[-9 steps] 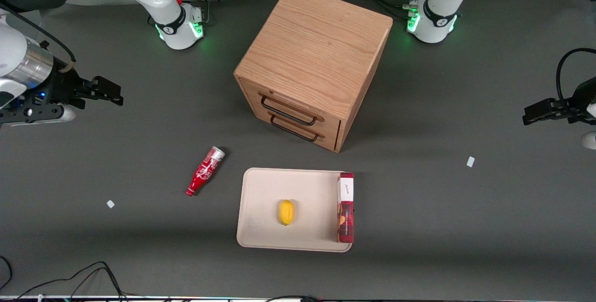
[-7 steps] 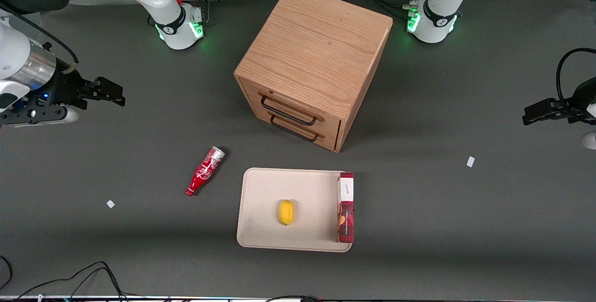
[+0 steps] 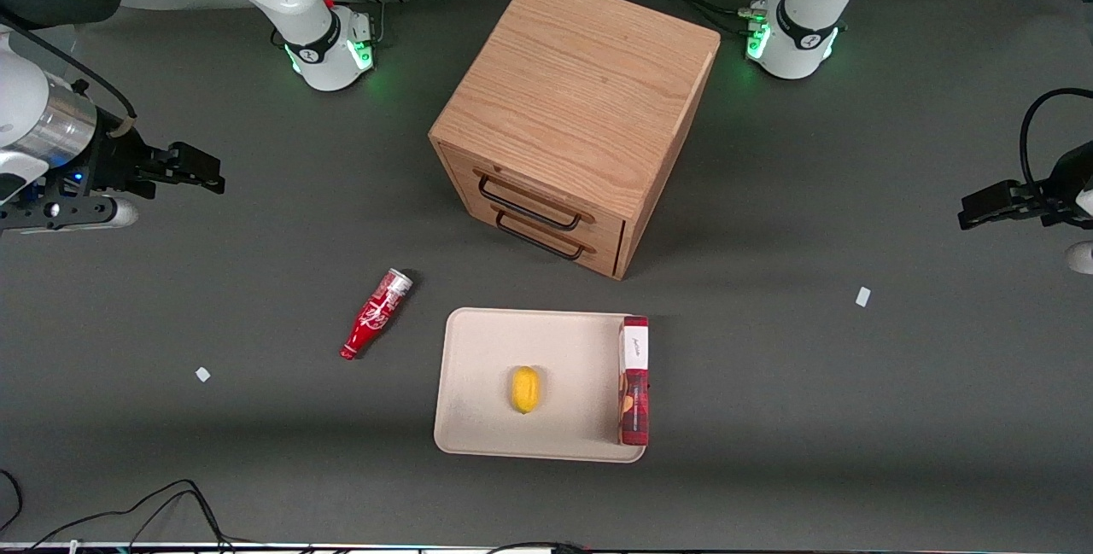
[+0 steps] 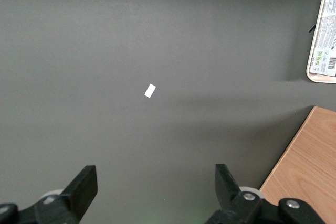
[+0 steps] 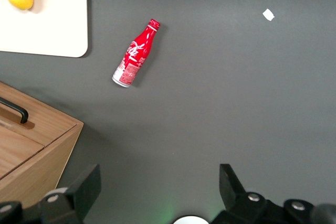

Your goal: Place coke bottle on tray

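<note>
The red coke bottle [image 3: 376, 315] with white script lies on the desk [image 3: 256, 451] at centre-left of the front frame, beside the tray [image 3: 478, 417]; the gripper [image 3: 198, 171], fingers apart, hangs at upper left

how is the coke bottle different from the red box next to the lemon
The coke bottle lies on the bare table beside the tray; the red box sits on the tray, along its edge toward the parked arm. The bottle is rounded and contoured, shorter, and lies at a slant; the box is rectangular, longer, and lines up with the tray edge. Both are mostly red with some white. The open hand hovers off toward the working arm's end, holding nothing.
</note>
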Motion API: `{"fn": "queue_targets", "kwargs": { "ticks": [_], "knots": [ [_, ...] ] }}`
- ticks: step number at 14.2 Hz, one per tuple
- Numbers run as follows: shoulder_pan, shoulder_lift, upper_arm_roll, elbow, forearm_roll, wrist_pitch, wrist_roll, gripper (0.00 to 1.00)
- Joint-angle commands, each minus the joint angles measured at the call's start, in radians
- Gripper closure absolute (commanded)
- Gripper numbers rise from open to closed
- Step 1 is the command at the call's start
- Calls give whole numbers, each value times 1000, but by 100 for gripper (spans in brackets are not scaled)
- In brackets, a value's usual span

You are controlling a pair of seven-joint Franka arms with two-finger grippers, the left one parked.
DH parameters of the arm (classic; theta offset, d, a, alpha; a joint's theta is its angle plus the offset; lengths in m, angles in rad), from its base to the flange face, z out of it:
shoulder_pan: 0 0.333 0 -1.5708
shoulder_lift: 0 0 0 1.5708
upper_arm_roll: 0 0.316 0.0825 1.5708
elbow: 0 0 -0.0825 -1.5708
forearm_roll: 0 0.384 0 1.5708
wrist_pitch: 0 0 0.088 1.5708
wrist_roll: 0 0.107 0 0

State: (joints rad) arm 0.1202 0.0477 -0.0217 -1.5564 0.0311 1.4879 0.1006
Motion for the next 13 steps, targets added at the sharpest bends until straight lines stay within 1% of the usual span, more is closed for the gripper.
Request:
{"fn": "queue_targets", "kwargs": {
  "ticks": [1,4,6,10,13],
  "knots": [
    [1,33,8,18,9,-26,69,0],
    [10,70,19,1,12,3,250,0],
    [10,69,46,-60,13,73,357,0],
    [12,72,104,-241,7,346,525,0],
    [12,125,141,-339,0,547,603,0]
  ]
}}
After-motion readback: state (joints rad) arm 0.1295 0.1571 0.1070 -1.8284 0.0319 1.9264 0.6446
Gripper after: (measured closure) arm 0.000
